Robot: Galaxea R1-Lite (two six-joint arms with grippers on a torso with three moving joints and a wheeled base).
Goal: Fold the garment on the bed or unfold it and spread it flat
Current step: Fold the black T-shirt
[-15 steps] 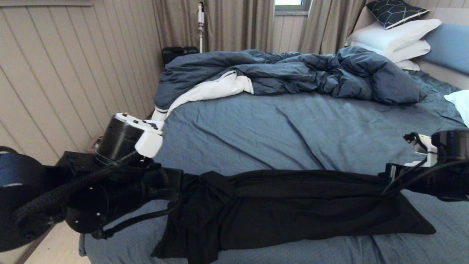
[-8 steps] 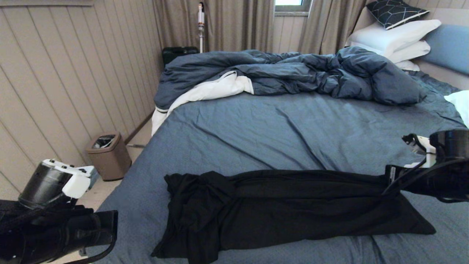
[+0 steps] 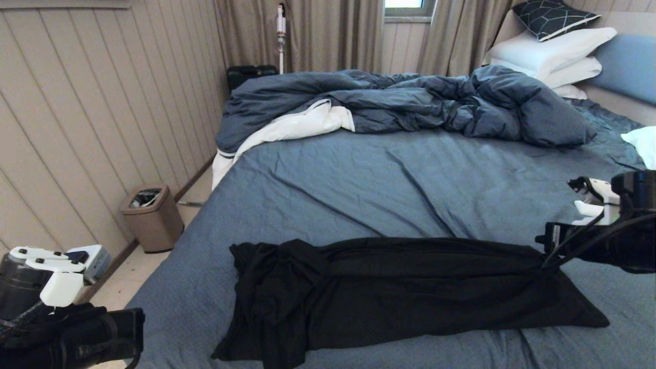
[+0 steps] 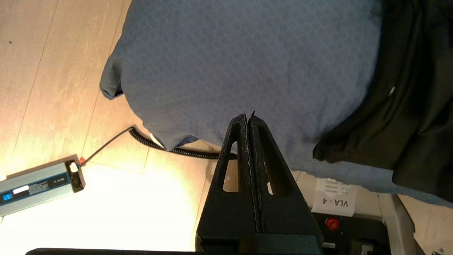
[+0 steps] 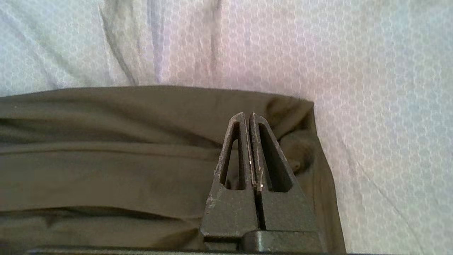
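The black T-shirt (image 3: 410,292) lies folded into a long band across the near part of the bed (image 3: 389,184). The left gripper (image 4: 248,117) hangs clenched and empty beside the bed's corner; the right gripper (image 5: 248,115), clenched with nothing between its fingers, hovers over the shirt's end.

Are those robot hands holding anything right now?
Nothing. Left hand is shut empty above the slate-blue bed; right hand is shut empty over the folded black T-shirt.
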